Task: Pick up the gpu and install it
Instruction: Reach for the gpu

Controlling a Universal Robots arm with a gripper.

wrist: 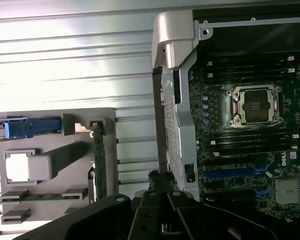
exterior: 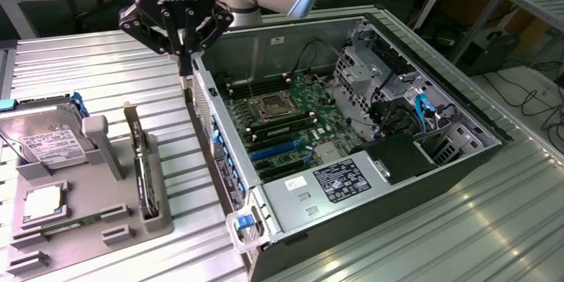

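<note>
The gpu [exterior: 139, 158] stands on edge in a slot of the grey holder [exterior: 105, 156] at the exterior view's left, its silver bracket at the far end. From the wrist it appears edge on, a thin green gpu [wrist: 99, 161]. My gripper [exterior: 184, 76] hangs above the strip of table between the holder and the open computer case [exterior: 397, 183], close to the case's near wall. It is shut with nothing between its fingers. In the wrist view the gripper [wrist: 157, 176] points down beside the case wall [wrist: 176, 125].
The holder also carries a silver hard drive [exterior: 49, 140], a square processor [exterior: 39, 203] and a narrow memory stick [exterior: 75, 224]. Inside the case lie the motherboard [exterior: 282, 113], blue card slots [exterior: 275, 153] and a power supply [exterior: 339, 179]. Ribbed metal table [exterior: 440, 242] surrounds everything.
</note>
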